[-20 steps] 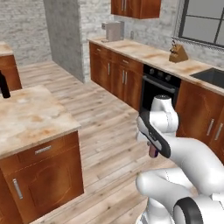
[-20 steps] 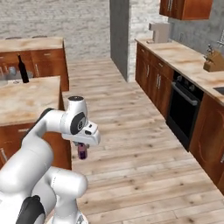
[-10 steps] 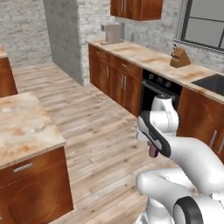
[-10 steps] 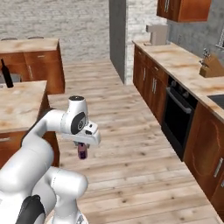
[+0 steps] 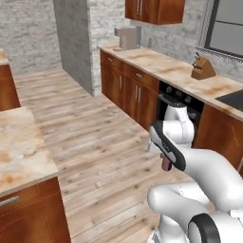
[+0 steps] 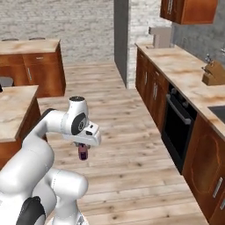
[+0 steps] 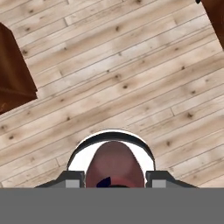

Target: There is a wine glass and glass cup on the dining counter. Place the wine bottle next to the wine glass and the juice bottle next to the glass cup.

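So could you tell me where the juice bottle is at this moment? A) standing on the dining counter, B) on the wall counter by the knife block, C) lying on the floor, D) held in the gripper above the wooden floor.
D: the juice bottle hangs in the gripper over bare floor planks.

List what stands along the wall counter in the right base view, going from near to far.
Sink corner → knife block → coffee machine.
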